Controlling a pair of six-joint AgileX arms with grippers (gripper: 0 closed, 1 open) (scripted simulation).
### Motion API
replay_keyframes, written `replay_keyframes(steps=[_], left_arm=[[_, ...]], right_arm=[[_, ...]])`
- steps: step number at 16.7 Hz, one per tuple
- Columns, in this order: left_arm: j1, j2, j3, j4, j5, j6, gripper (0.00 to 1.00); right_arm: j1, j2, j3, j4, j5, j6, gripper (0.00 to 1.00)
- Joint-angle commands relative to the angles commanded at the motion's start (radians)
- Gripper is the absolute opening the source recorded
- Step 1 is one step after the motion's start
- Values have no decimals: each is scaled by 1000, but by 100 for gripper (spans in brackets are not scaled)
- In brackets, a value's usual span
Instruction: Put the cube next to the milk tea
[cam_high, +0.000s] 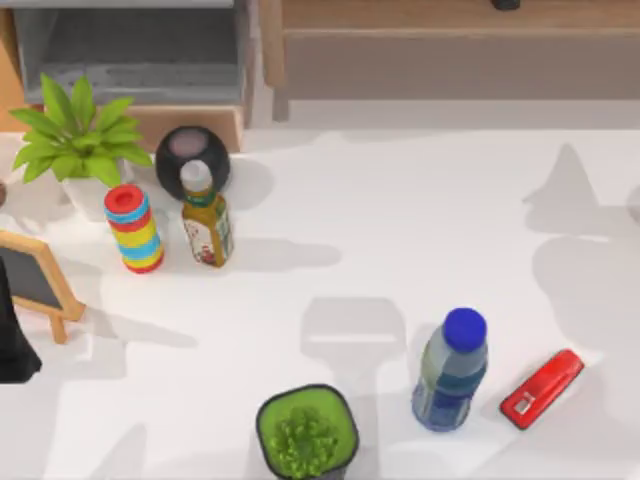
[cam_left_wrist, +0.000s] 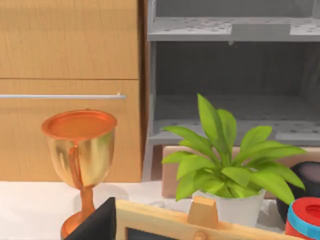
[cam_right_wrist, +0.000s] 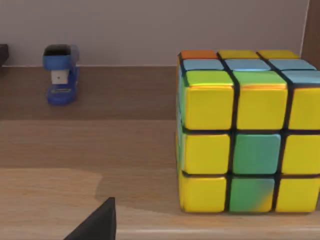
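Observation:
The cube (cam_right_wrist: 245, 132), with yellow, green, orange and blue tiles, rests on a wooden surface (cam_right_wrist: 100, 165) close in front of my right wrist camera. A dark part of my right gripper (cam_right_wrist: 97, 222) pokes in just short of the cube, apart from it. The milk tea (cam_high: 206, 222), an olive-brown bottle with a pale cap, stands upright at the table's back left. My left arm (cam_high: 14, 340) stays parked at the table's left edge, and a dark part of my left gripper (cam_left_wrist: 97, 224) sits beside the chalkboard.
By the milk tea are a striped ring stack (cam_high: 133, 228), a black round object (cam_high: 192, 157) and a potted plant (cam_high: 78, 140). A chalkboard (cam_high: 35, 280), green planter (cam_high: 305, 432), blue-capped bottle (cam_high: 451, 372) and red stapler (cam_high: 541, 388) stand nearer. A blue stapler (cam_right_wrist: 60, 74) sits behind the cube, a trophy (cam_left_wrist: 80, 165) by the cabinet.

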Motion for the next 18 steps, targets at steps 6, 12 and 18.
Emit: replay_keyframes(steps=[6, 12, 18], left_arm=[[0, 0, 0, 0, 0, 0, 100], [0, 0, 0, 0, 0, 0, 100], [0, 0, 0, 0, 0, 0, 100]], right_arm=[[1, 15, 5, 8, -2, 0, 100], [48, 17, 162, -143, 48, 1, 100], [52, 113, 275, -162, 54, 0, 100]])
